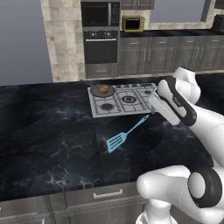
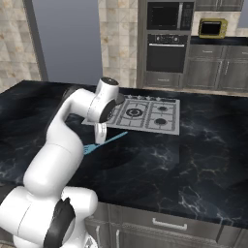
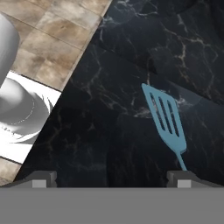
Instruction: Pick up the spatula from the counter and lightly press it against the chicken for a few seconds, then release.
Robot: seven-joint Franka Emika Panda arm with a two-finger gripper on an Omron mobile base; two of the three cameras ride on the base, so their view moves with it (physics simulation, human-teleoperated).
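A light-blue slotted spatula (image 1: 124, 134) lies flat on the black marble counter (image 1: 52, 140) in front of the cooktop, its head toward the counter's front edge. The chicken (image 1: 104, 89) sits in a dark pan (image 1: 102, 91) on the cooktop's rear left burner. My gripper (image 1: 152, 111) hovers to the side of the spatula's handle end, pointing down. In the right base view the gripper (image 2: 99, 140) overlaps the spatula (image 2: 105, 142). The hand view shows the spatula (image 3: 164, 116) ahead of my right fingertip (image 3: 183, 178). The gripper (image 3: 113, 179) is open, with nothing between its jaws.
A grey cooktop (image 1: 131, 100) with several burners is set into the counter behind the spatula. A wall oven (image 1: 101, 46) and dark cabinets stand across the tiled floor (image 3: 48, 48). The counter's front edge (image 1: 65, 190) runs well in front of the spatula.
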